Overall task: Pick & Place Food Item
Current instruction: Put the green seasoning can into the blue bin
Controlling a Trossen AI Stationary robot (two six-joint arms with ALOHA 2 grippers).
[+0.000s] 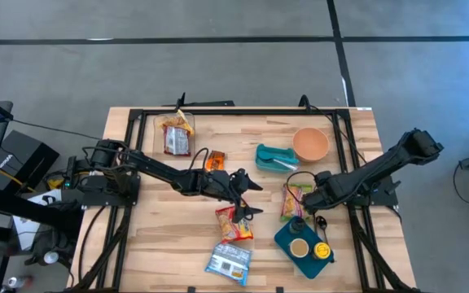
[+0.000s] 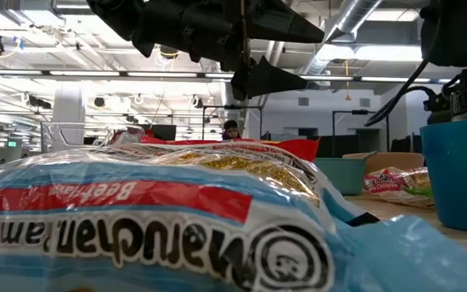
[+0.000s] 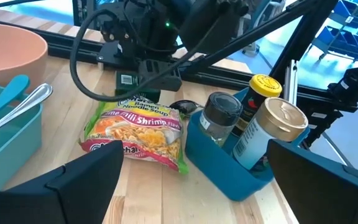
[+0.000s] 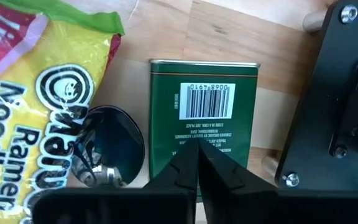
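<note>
Both arms reach inward over the wooden table — packets, a bowl, trays scattered.

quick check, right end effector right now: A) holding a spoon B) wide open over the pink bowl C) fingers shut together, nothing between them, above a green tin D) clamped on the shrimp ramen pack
C. In the right wrist view the right end effector has its fingertips pressed together with nothing between them, over the green tin, with the ramen pack lying beside it, ungripped.

Pink bowl, teal tray, possibly spoon.
</note>
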